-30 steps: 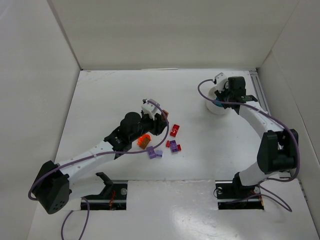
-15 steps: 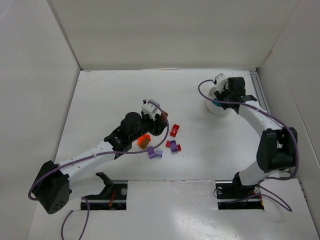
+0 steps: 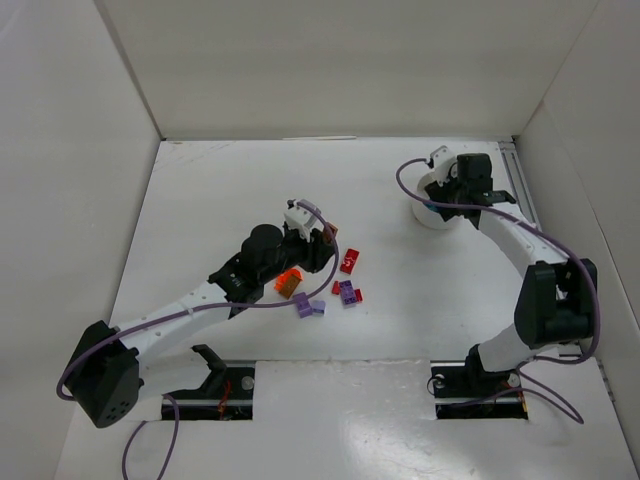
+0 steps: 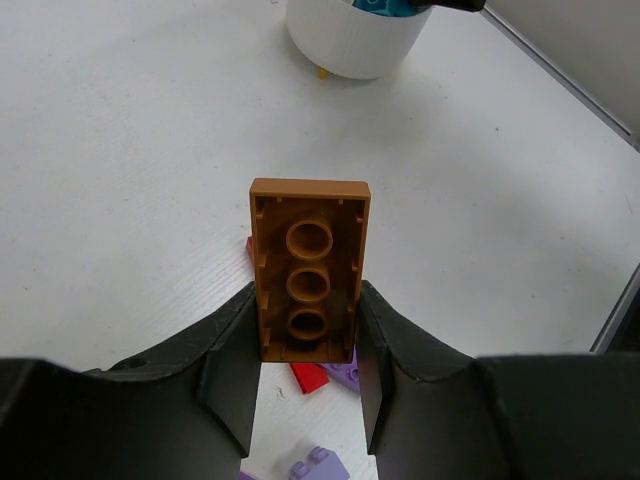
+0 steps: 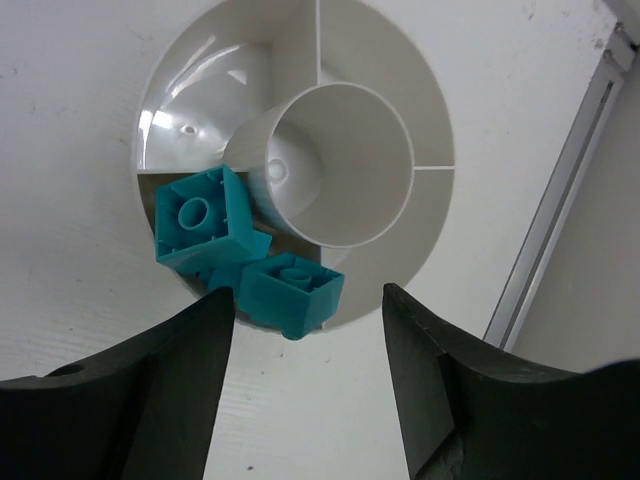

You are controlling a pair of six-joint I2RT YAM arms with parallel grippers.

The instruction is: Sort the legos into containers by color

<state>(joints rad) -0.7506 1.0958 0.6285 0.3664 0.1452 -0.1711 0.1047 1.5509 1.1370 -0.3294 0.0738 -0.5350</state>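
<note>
Teal legos (image 5: 200,222) in one dish (image 5: 400,80) wedge under my open, empty right gripper (image 5: 305,296); left gripper (image 4: 307,335) clamps an orange brick (image 4: 308,262); loose bricks (image 3: 346,277) unsorted.

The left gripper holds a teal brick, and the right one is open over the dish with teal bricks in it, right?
Not quite. The left wrist view shows the brick in the left gripper is orange-brown, not teal. The right gripper is indeed open over the dish holding teal bricks.
</note>
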